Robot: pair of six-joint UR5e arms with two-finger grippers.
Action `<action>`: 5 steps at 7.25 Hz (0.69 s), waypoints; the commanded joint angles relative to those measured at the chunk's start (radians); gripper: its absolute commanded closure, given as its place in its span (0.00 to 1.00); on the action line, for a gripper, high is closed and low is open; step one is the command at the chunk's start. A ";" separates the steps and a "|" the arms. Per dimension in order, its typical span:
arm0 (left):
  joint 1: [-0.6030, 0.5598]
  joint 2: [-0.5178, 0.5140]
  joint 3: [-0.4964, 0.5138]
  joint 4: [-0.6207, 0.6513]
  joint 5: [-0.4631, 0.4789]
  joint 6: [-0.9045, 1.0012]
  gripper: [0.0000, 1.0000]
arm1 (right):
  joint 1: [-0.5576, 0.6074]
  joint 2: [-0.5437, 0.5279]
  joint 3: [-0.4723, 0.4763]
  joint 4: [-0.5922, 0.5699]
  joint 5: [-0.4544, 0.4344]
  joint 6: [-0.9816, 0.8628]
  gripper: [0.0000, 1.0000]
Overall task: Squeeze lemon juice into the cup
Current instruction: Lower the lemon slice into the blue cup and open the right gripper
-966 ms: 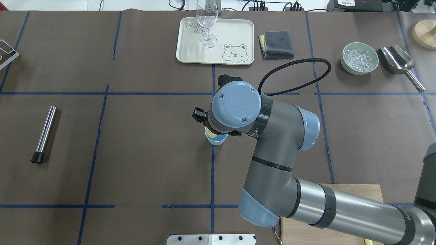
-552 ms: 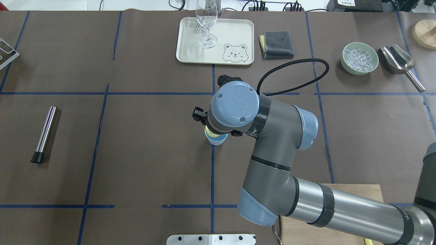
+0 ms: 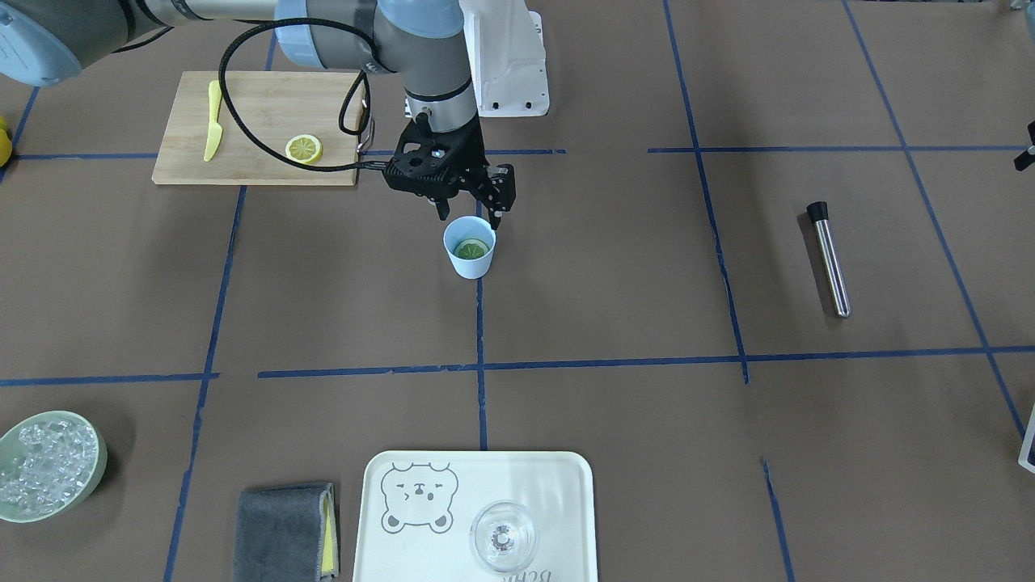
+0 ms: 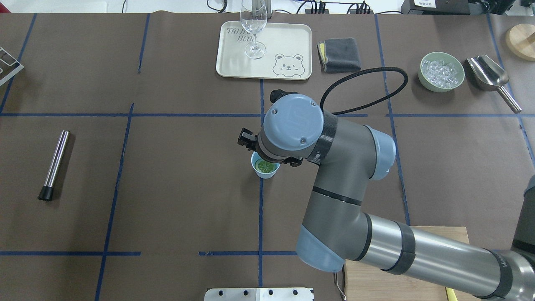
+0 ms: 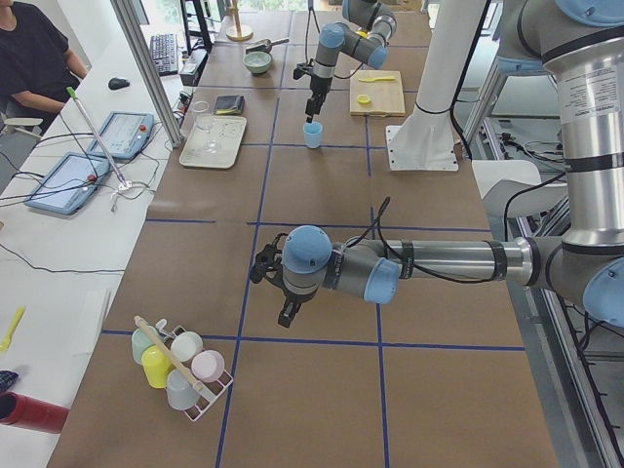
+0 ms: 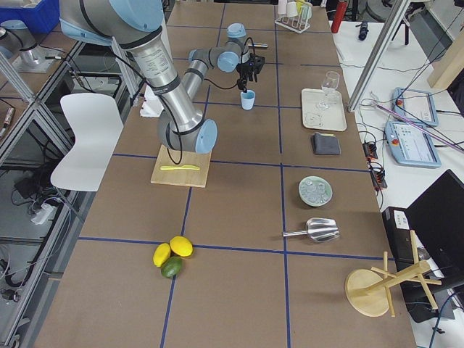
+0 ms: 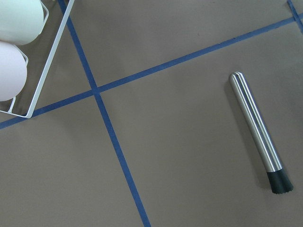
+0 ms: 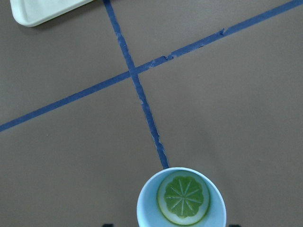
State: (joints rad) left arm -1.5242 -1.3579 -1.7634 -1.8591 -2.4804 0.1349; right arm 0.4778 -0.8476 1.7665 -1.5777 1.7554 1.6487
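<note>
Found the right end effector (image 3: pixel 468 215) spread and empty, just above the cup (image 3: pixel 470 260) at upper centre of the front-facing view, with the lemon (image 3: pixel 472 249) lying flat inside. Judged that clipping the rim in any sideways move could tip the cup onto the worktop (image 3: pixel 647 283).

you see the small light-blue cup (image 3: pixel 469 268), upright on a blue tape line, your thin round lemon slice (image 8: pixel 183 197) lying inside it, spoke pattern facing up, tinted greenish
</note>
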 commanded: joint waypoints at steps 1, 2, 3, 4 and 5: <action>0.075 -0.039 -0.001 -0.008 0.005 -0.228 0.00 | 0.096 -0.209 0.225 -0.004 0.148 -0.079 0.00; 0.148 -0.070 0.002 -0.061 0.015 -0.432 0.00 | 0.134 -0.313 0.307 -0.007 0.191 -0.172 0.00; 0.220 -0.108 0.007 -0.101 0.018 -0.589 0.00 | 0.189 -0.393 0.338 -0.001 0.246 -0.252 0.00; 0.272 -0.128 0.009 -0.113 0.058 -0.654 0.00 | 0.250 -0.481 0.358 0.005 0.286 -0.380 0.00; 0.358 -0.163 0.007 -0.121 0.163 -0.769 0.00 | 0.304 -0.545 0.361 0.005 0.306 -0.488 0.00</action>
State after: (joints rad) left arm -1.2628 -1.4812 -1.7565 -1.9633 -2.4129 -0.4943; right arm 0.7112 -1.2981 2.1089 -1.5751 2.0230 1.3003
